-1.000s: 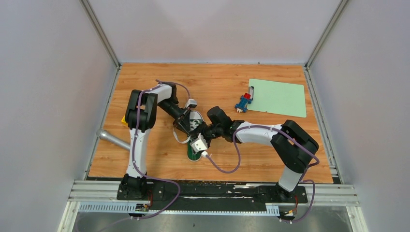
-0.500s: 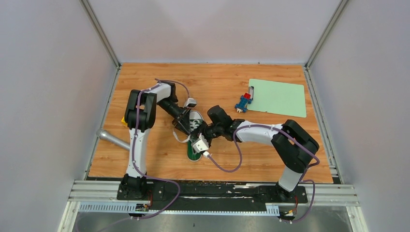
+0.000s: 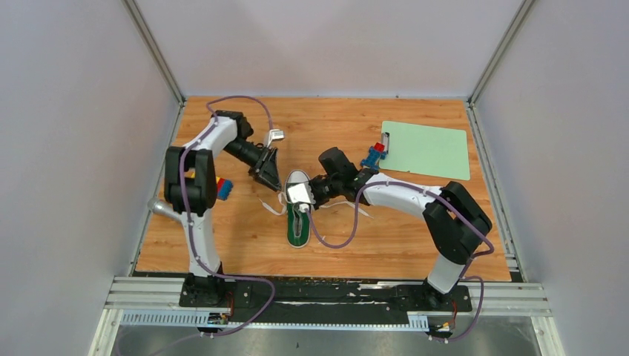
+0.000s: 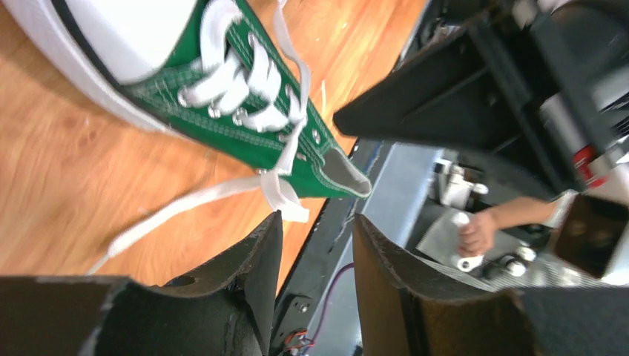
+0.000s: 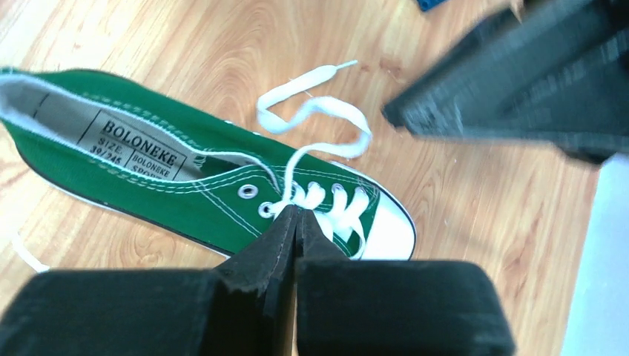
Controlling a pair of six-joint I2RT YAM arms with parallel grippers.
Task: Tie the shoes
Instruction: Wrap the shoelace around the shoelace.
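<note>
Hiding part of the sneaker (image 5: 148, 185), closed right gripper (image 5: 295, 216).

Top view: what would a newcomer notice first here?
The green sneaker lies mid-table, its white laces loose and untied on the wood. The right gripper, jaws shut, sits at the eyelets, while the left gripper, jaws open and empty, is beside the toe end.

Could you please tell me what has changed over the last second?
The left gripper drew back from the shoe toward the far left and now hangs open. The right gripper, shut, slid toward the toe over the laces. Shoe and clipboard stayed put.
</note>
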